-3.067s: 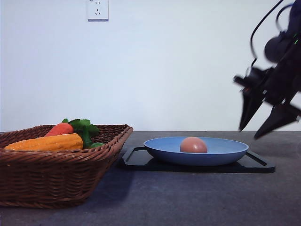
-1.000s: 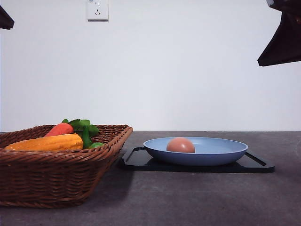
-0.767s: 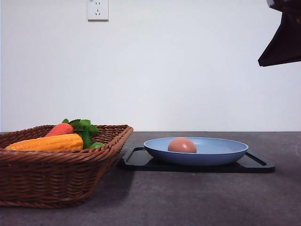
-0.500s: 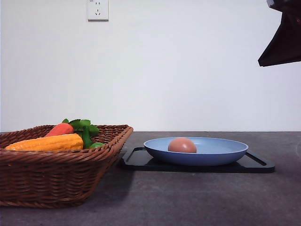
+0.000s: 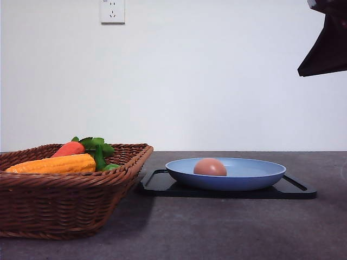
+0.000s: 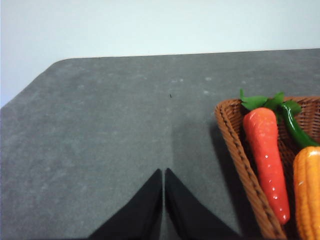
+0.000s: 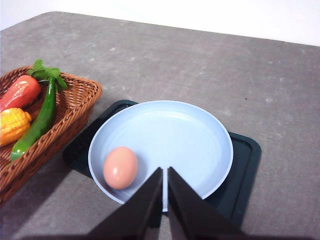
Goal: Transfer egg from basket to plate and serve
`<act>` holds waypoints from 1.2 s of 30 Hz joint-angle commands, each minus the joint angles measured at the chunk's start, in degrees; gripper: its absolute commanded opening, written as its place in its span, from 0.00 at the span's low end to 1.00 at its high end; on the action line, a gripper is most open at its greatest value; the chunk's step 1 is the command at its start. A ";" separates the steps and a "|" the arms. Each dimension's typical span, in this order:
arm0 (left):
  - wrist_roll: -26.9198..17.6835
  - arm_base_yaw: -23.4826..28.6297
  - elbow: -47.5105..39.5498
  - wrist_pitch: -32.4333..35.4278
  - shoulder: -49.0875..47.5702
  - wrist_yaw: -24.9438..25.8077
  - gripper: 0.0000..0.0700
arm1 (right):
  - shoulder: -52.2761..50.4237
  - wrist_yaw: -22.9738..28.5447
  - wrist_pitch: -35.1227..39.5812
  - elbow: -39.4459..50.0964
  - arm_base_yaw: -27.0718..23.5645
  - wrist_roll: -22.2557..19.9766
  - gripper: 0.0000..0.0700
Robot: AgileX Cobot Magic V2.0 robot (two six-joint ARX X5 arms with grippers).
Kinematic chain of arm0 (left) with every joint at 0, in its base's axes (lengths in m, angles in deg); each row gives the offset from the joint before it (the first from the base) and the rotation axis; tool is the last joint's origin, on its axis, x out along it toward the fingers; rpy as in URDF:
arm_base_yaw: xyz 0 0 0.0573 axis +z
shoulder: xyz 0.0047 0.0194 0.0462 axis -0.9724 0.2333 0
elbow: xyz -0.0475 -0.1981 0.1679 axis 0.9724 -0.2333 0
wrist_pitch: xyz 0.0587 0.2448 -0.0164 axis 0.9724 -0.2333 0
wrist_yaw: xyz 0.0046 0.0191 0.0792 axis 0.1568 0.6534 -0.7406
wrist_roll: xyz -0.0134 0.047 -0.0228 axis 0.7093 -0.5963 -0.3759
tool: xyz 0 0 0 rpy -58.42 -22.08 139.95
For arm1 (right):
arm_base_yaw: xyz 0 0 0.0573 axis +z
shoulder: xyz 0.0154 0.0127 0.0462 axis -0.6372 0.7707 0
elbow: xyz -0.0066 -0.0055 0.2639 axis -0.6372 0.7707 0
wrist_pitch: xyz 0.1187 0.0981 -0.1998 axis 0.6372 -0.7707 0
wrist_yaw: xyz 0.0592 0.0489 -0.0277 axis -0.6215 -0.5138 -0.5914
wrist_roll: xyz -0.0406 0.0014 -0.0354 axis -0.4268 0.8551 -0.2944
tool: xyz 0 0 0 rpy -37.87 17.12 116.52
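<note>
The egg (image 7: 120, 167) lies loose in the plate (image 7: 200, 135), toward the side nearest the basket (image 5: 70, 200), and the plate sits on a black tray (image 7: 245, 165), presumably so both can be served together. The right hand (image 7: 165, 200) hangs high above the plate, fingers pressed together and empty. The left hand (image 6: 163, 200), likewise pressed together, hovers over bare surface (image 6: 100, 130) beside the basket, clear of the work.

Open air above the plate (image 5: 255, 174); only the basket (image 5: 65, 206) beside the tray (image 5: 295, 190) hems its left.
</note>
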 commanded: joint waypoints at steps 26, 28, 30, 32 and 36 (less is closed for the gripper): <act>-0.92 0.11 -4.48 4.69 -0.07 0.07 0.00 | 0.22 0.17 0.61 -0.20 0.44 -0.26 0.00; -0.92 0.11 -4.48 4.69 -0.07 0.07 0.00 | 0.22 0.17 0.61 -0.20 0.44 -0.26 0.00; -0.92 0.11 -4.48 4.69 -0.07 0.07 0.00 | 0.20 0.17 0.55 -0.18 0.44 -0.26 0.00; -0.92 0.11 -4.48 4.69 -0.07 0.07 0.00 | -1.77 0.38 -0.59 -0.09 0.35 -0.59 0.00; -0.92 0.11 -4.48 4.67 -0.07 0.04 0.00 | -11.09 5.17 -1.16 -0.02 -2.73 -8.50 0.00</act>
